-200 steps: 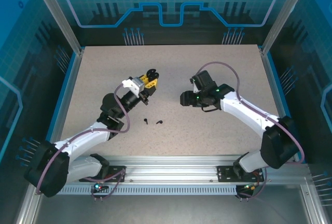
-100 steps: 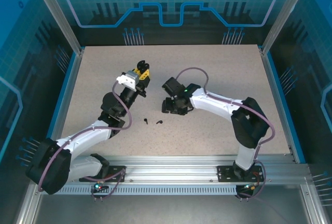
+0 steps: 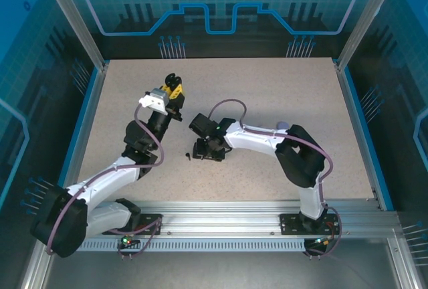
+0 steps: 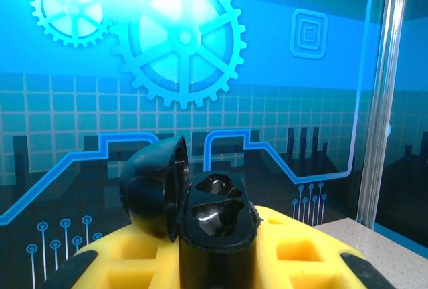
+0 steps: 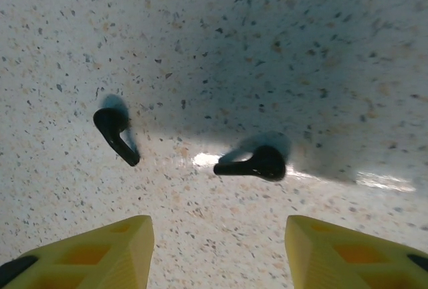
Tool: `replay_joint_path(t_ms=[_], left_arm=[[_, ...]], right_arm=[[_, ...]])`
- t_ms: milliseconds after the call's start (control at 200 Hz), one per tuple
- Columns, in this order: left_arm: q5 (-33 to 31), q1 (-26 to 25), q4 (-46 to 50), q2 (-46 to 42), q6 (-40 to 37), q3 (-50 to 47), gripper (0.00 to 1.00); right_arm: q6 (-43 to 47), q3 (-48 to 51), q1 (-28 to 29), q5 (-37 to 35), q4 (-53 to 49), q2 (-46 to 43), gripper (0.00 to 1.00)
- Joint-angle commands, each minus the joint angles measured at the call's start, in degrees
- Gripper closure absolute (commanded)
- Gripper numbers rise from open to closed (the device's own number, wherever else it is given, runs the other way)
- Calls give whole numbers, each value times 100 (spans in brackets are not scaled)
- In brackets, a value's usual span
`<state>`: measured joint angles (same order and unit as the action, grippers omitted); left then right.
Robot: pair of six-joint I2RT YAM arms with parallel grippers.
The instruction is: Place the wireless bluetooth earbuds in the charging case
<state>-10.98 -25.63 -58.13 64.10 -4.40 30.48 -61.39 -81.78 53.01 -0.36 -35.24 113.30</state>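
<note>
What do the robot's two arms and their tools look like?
The left arm and right arm are white shells with black joints; a greyish-purple cable loops along each. The left tool and right tool have yellow wedge-shaped fingers with recessed pockets.

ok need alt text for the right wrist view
Two black earbuds lie apart on a speckled table: the left earbud has its stem pointing down and right, the right earbud has its stem pointing left. The right gripper is open, its yellow fingertips at the bottom edge with nothing between them.
</note>
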Motion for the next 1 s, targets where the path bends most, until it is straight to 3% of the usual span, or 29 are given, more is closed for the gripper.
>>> replay_joint_path(t_ms=[0, 615, 995], left_arm=[[-141, 82, -85, -191, 139, -59, 100], [-104, 159, -8, -302, 229, -95, 100], [-122, 190, -21, -350, 317, -156, 100]], right_arm=[[-203, -227, 60, 98, -16, 220, 45], [-105, -476, -151, -40, -164, 610, 46], [237, -1078, -127, -444, -1032, 1000, 49]])
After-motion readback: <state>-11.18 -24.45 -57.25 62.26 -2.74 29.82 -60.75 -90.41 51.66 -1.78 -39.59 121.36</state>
